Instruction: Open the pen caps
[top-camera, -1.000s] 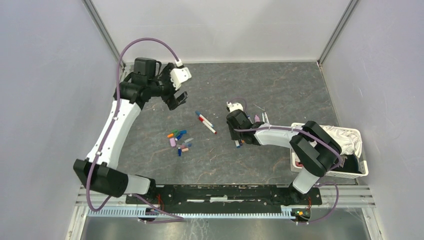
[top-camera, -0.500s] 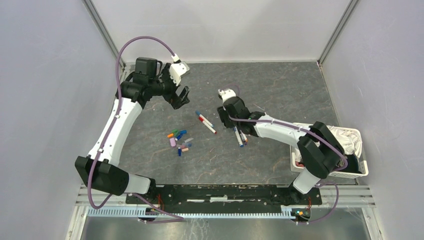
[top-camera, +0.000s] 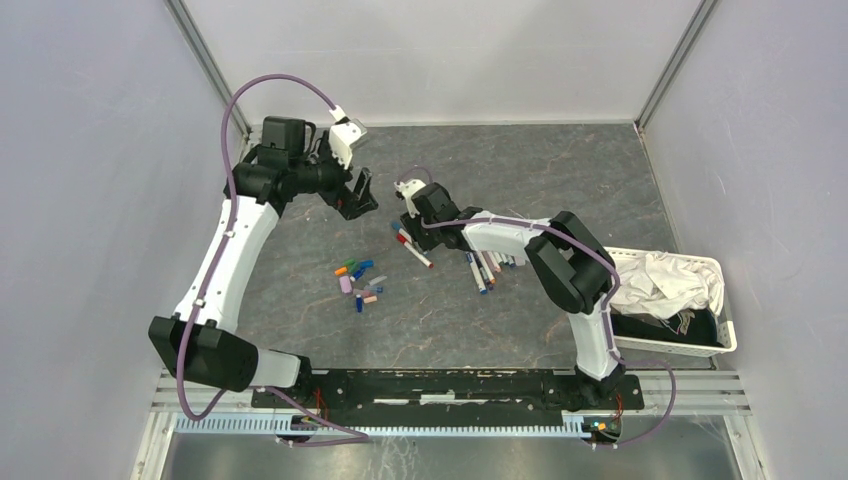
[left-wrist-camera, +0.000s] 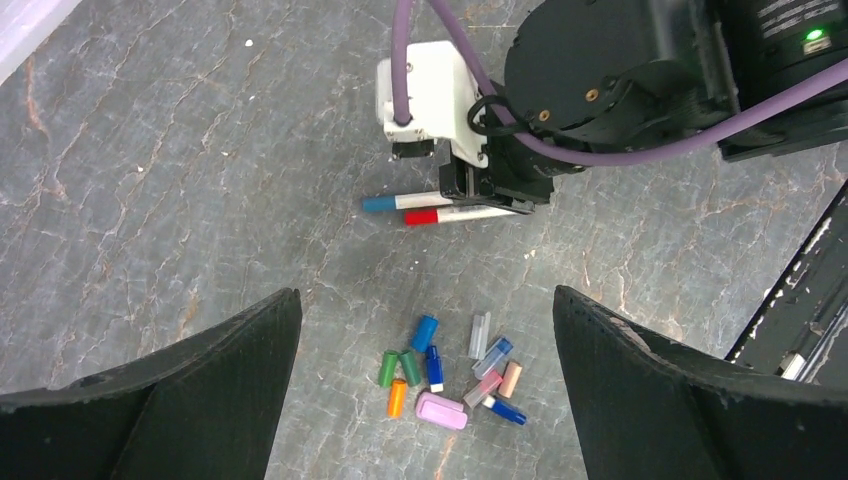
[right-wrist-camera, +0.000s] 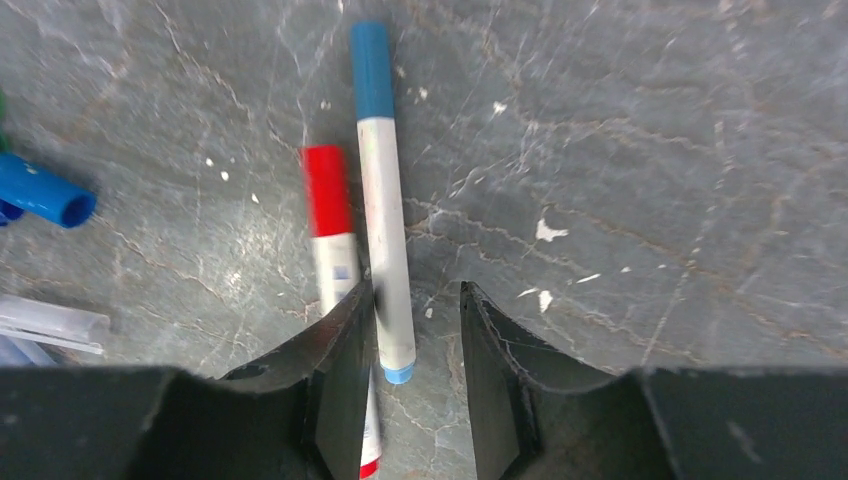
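White pens (right-wrist-camera: 385, 250) carry blue and red caps; loose caps (left-wrist-camera: 440, 410) are blue, green, orange, pink; table (left-wrist-camera: 150, 200) grey-marbled.

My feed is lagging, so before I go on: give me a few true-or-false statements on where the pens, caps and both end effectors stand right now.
1. The blue-capped pen and the red-capped pen have their caps on. True.
2. The left end effector grips a cap. False: it is open, empty and above the table.
3. The loose caps lie in a cluster nearer the arm bases than those two pens. True.
4. The right end effector is over the cap cluster. False: it is at the two capped pens, with the blue-capped one between its fingers.
5. The basket is empty. False: a white cloth lies in it.
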